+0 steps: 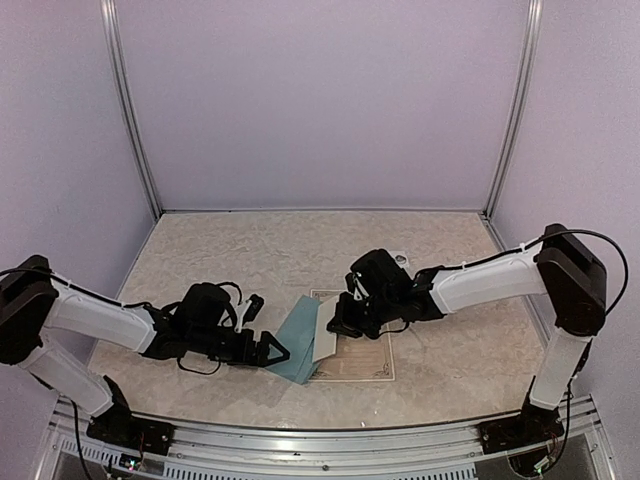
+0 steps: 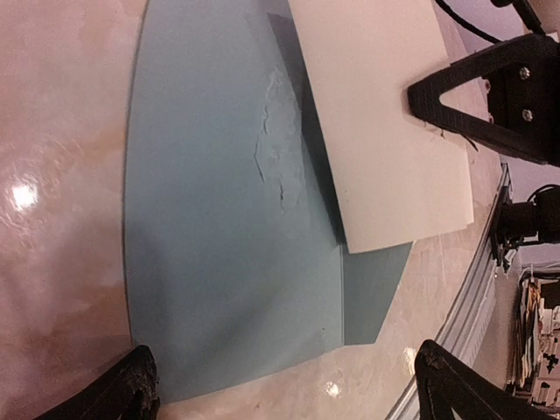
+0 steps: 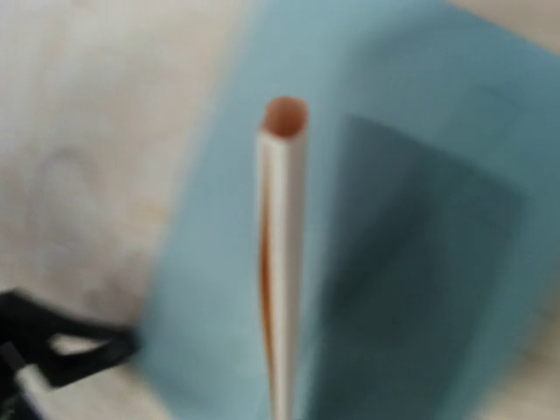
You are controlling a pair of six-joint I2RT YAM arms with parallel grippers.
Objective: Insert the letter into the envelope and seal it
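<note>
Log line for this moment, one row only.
right tool: shut on folded letter | letter: above envelope, not inserted | left tool: open, at envelope edge

Heavy blur over envelope point(image 3: 411, 245) in right wrist view.

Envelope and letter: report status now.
Left gripper open, at teal paper envelope edge. Right gripper shut on folded white paper letter, over envelope. No obstruction seen.
</note>
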